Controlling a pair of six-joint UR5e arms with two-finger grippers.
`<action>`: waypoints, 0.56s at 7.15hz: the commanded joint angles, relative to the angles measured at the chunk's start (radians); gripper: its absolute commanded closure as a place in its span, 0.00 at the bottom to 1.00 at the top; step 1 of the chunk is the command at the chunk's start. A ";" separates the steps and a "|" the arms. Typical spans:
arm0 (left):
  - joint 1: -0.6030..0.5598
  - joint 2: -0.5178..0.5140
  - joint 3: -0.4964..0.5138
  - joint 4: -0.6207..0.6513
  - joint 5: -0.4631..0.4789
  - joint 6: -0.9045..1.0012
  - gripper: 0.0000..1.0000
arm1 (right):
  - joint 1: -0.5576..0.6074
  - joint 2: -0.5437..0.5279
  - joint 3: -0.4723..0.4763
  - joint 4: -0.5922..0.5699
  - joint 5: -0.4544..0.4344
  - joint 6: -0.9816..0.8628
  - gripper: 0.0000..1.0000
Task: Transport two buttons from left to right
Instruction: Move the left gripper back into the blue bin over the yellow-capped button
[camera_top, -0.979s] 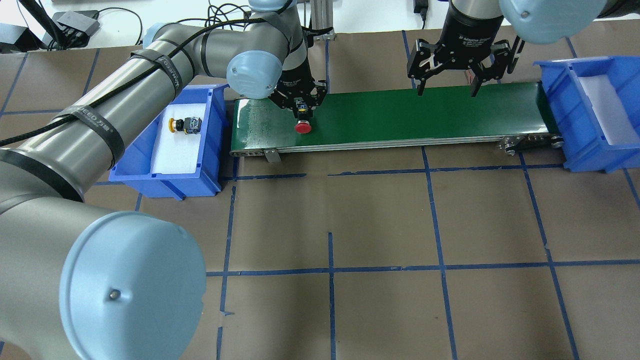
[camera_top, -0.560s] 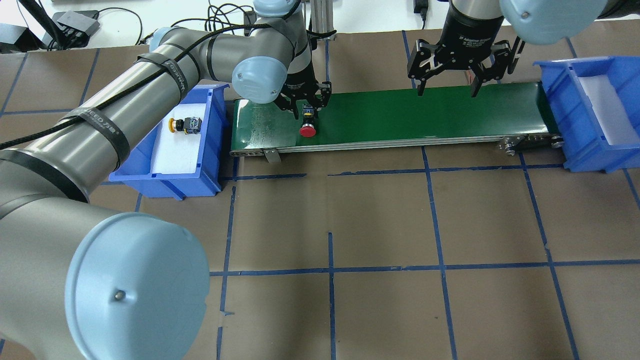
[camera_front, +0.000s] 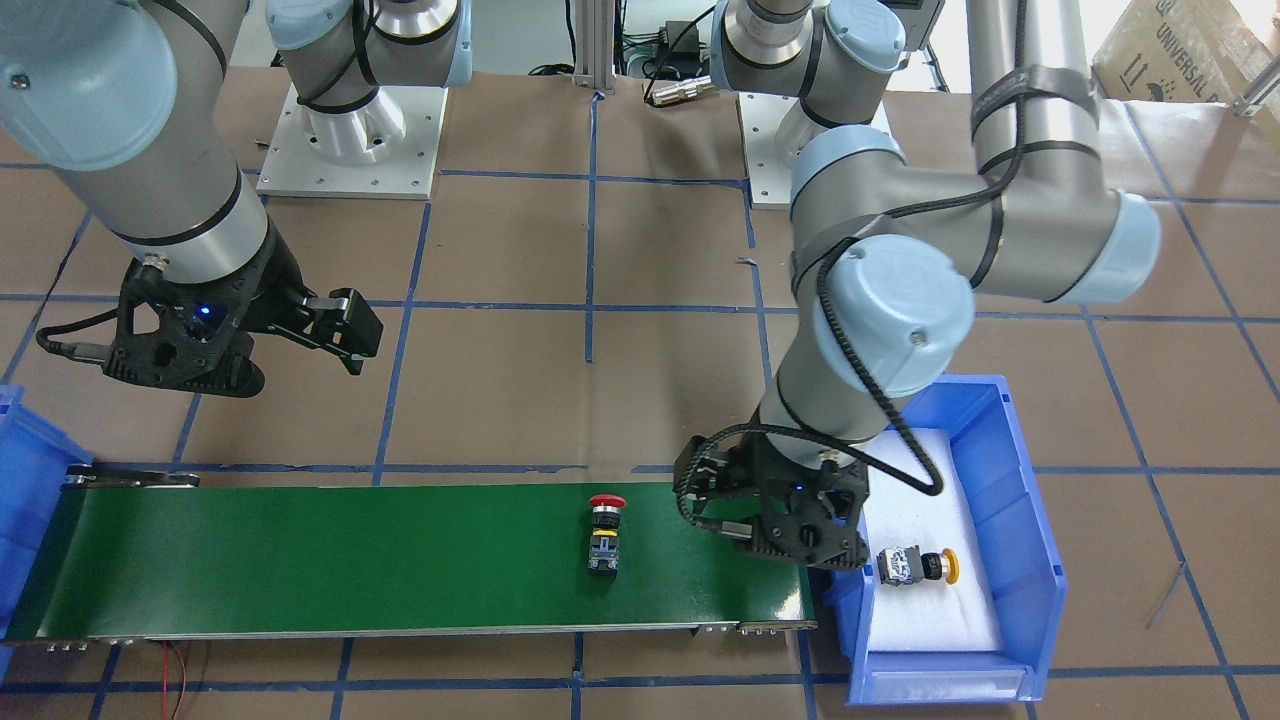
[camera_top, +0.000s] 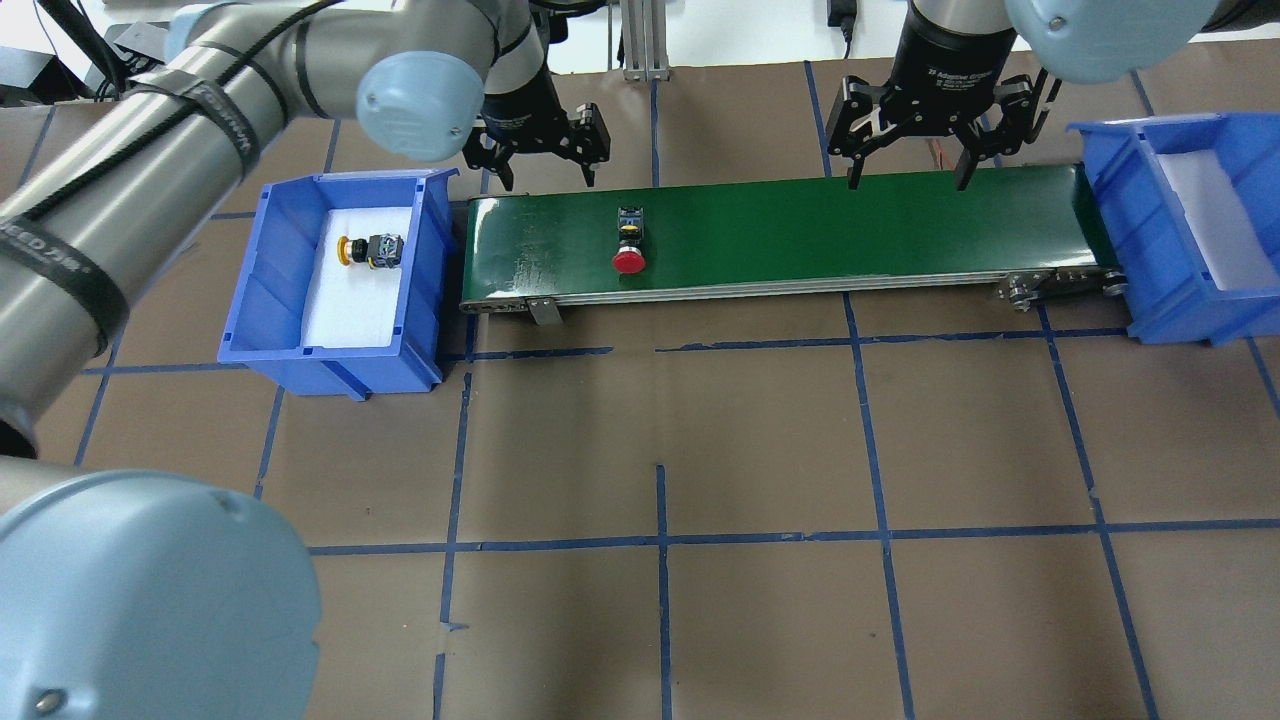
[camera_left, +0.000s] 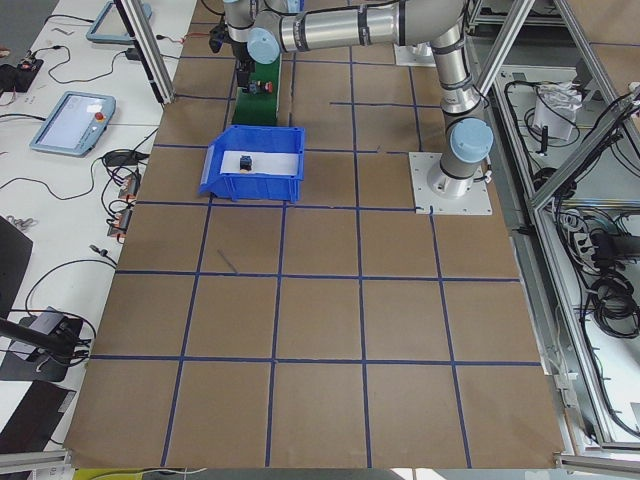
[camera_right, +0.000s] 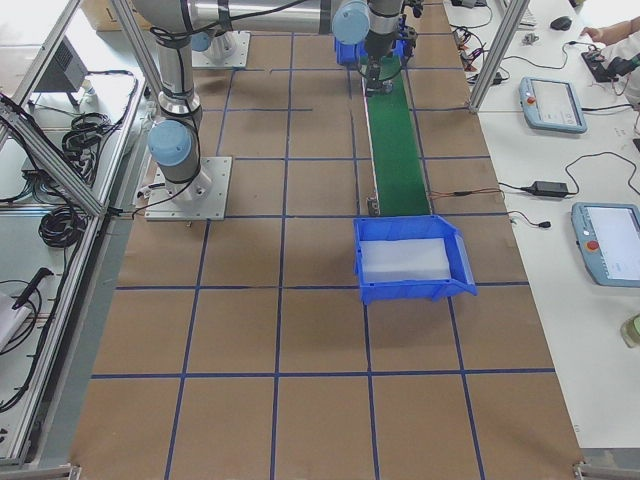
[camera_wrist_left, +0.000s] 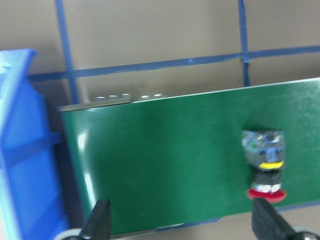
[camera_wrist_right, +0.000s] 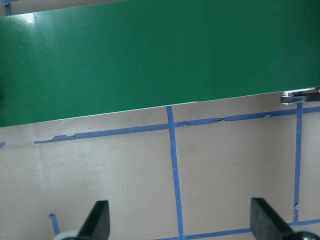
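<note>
Brown tabletop (camera_top: 760, 440), blue tape grid (camera_top: 661, 541); white side bench (camera_right: 612, 150), aluminium posts (camera_right: 495, 55).

Bright, even overhead light leaves soft, short shadows, glare streaks the left end of the green conveyor belt (camera_top: 780, 232), and the left wrist view is blurred, smearing the red button (camera_wrist_left: 264, 165) and the blue bin (camera_wrist_left: 25, 150), whereas the right wrist view is sharp.

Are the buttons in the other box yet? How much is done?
Not yet. Done: the red button lies on the belt, free of the left pincer. In hand: nothing; the left pincer and the right pincer are open and empty. Left: the red button must reach the right bin, which holds no button, and the yellow button waits in the left bin.
</note>
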 joint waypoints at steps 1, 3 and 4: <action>0.127 0.039 -0.051 -0.011 0.000 0.341 0.00 | 0.000 0.005 0.007 -0.046 0.006 -0.002 0.00; 0.190 0.010 -0.056 -0.009 0.015 0.714 0.00 | 0.000 0.018 0.007 -0.100 0.009 -0.008 0.00; 0.238 0.012 -0.064 -0.012 0.015 0.835 0.00 | -0.004 0.042 0.006 -0.129 0.007 -0.014 0.00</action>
